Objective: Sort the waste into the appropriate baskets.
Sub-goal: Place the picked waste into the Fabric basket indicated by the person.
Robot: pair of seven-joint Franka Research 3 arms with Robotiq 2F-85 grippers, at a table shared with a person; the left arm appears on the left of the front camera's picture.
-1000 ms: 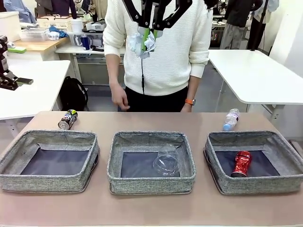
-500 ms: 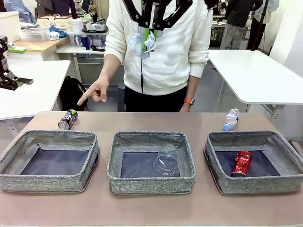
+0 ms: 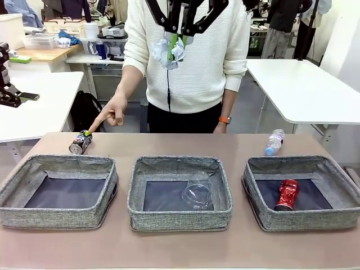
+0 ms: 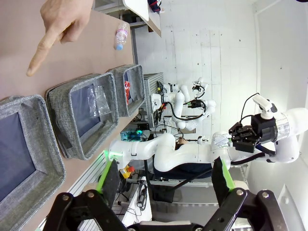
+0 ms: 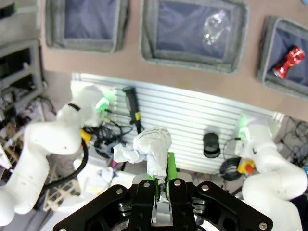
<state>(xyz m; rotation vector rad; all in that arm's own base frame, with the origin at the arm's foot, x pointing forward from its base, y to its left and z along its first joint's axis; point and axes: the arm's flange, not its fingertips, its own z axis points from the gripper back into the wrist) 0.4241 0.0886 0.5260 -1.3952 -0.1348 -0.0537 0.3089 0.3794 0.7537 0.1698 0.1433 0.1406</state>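
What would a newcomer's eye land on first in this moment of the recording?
The person's hand points down at the dark printed can, which lies at the far left of the table, just beyond the left basket. High above the middle, the right gripper is shut on a crumpled white paper wad. A clear plastic cup lies in the middle basket and a crushed red can in the right basket.

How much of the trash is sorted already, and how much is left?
Two pieces look done: the clear cup lies in the middle basket and the red can in the right basket. The right tool holds the paper wad high up. The dark can and bottle wait on the table.
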